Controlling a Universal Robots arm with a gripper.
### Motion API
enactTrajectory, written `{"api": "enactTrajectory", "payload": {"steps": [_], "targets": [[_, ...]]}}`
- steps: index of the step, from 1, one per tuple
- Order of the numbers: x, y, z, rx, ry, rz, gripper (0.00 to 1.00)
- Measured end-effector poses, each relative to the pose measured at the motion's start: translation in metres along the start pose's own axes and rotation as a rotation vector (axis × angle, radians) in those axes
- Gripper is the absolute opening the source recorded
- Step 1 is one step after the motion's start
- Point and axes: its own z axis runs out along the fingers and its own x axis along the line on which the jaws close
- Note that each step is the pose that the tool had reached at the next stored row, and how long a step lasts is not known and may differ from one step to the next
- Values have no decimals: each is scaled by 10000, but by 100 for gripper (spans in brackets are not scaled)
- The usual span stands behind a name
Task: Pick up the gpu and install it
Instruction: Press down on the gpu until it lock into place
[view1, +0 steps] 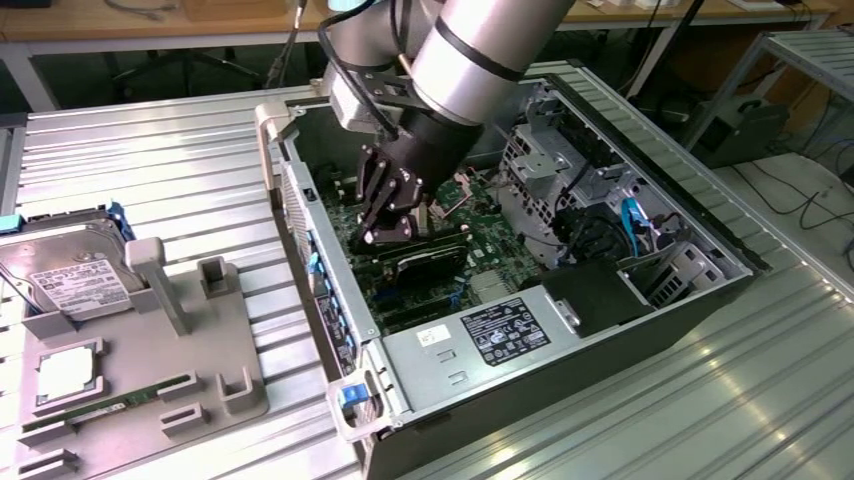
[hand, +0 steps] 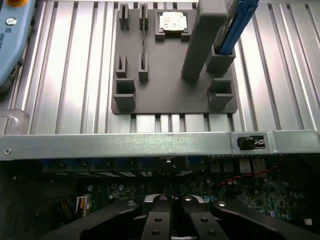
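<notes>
One gpu (view1: 430, 262) just beneath claw (view1: 387, 236)

Table: ribbed metal top (view1: 174, 170)
On it: open computer case (view1: 561, 410), toward the exterior view's right
Beside it: grey parts holder (view1: 147, 400), toward the exterior view's left

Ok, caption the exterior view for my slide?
Shut gripper inside the open computer case, just above the gpu.

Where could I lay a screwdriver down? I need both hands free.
Bare ribbed table between the grey holder tray and the open computer case, also beyond the tray. Crowded: inside the case, where the hand sits over the gpu.
</notes>
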Motion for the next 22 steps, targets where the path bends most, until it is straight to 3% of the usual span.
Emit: {"api": "enactTrajectory", "payload": {"steps": [2,12,20,22], "targets": [[0,-4,11,-77,13,9,11],[-8,-29,127,-205,22,14,11],[-15,-30,140,-222,20,17,11],[-16,-38,143,-179,32,19,11]]}}
